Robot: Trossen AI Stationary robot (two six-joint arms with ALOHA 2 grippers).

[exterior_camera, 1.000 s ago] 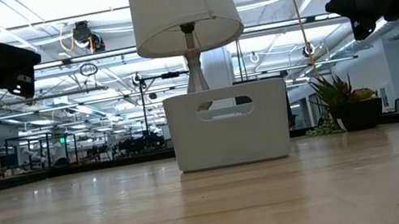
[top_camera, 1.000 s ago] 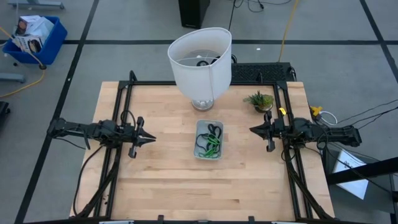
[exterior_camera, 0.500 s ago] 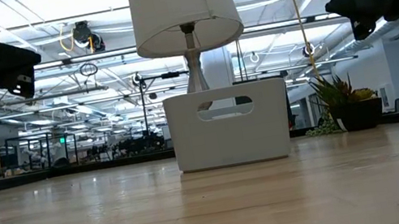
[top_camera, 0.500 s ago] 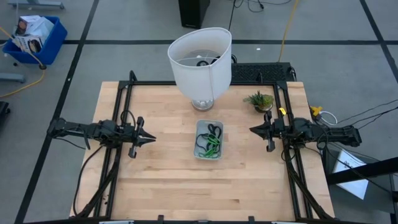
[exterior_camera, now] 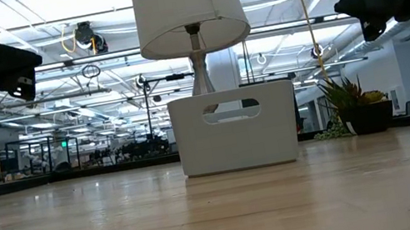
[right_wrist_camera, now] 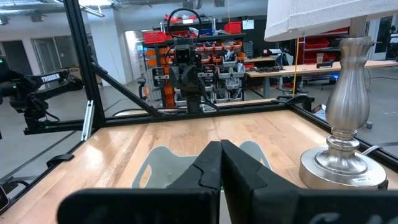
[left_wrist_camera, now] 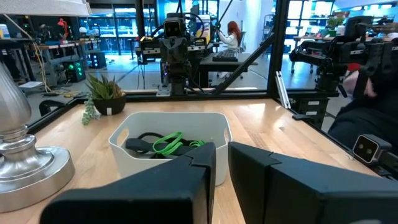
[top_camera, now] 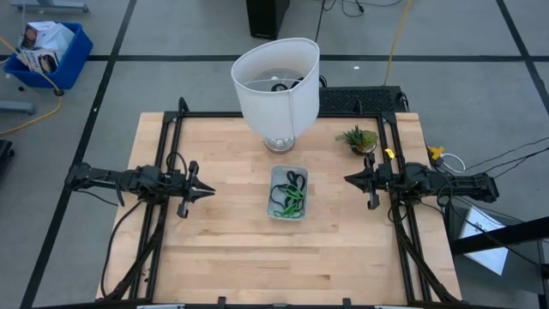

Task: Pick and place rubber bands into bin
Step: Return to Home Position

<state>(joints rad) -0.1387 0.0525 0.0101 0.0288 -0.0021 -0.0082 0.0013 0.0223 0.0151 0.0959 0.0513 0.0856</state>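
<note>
The bin [top_camera: 288,192] is a small pale tray in the middle of the table. Black and light-green rubber bands [top_camera: 291,194] lie inside it, and they also show in the left wrist view [left_wrist_camera: 169,143]. My left gripper [top_camera: 212,190] hovers left of the bin with its fingers nearly together, leaving only a narrow slit [left_wrist_camera: 222,155], and it holds nothing. My right gripper [top_camera: 346,179] hovers right of the bin, shut and empty [right_wrist_camera: 221,155]. Both point at the bin and stay well clear of it. In the low view the bin [exterior_camera: 235,129] stands on the table top.
A white-shaded lamp [top_camera: 276,86] on a silver base stands just behind the bin. A small potted plant [top_camera: 358,137] sits at the far right. Black frame rails [top_camera: 171,154] run along the table's left and right sides. A blue crate [top_camera: 47,51] stands on the floor.
</note>
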